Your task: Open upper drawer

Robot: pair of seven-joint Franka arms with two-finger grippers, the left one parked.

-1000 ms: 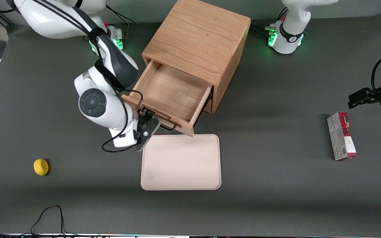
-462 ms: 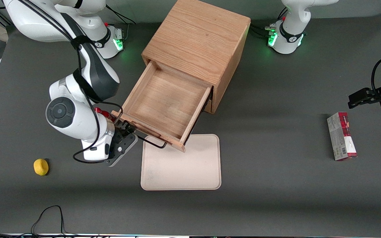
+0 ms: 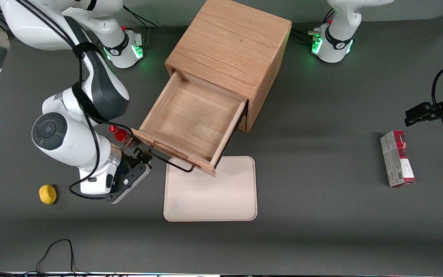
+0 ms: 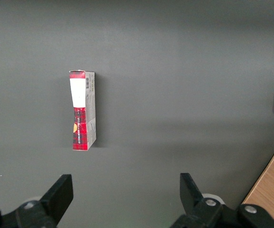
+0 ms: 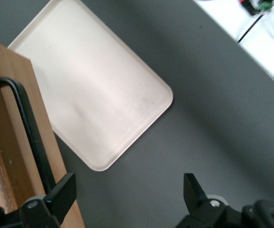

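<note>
The upper drawer (image 3: 190, 119) of the light-oak cabinet (image 3: 229, 46) is pulled far out and is empty inside. Its black bar handle (image 3: 169, 162) hangs over the edge of the beige tray (image 3: 210, 192). My right gripper (image 3: 141, 156) is open and holds nothing. It is just off the handle's end, toward the working arm's end of the table. In the right wrist view the open gripper (image 5: 127, 187) has one finger (image 5: 63, 190) beside the drawer front (image 5: 8, 142) and its handle (image 5: 30, 133), with bare table between the fingers. The lower drawer is hidden under the upper one.
The beige tray (image 5: 99, 95) lies on the table in front of the cabinet. A small red bottle (image 3: 119, 134) stands beside the drawer, close to my arm. A yellow ball (image 3: 47, 194) lies toward the working arm's end. A red box (image 3: 397, 157) lies toward the parked arm's end.
The drawer came further out with the gripper at its handle. Now the gripper has left the handle and drawn away toward the working arm's end; the red bottle has come into view.
</note>
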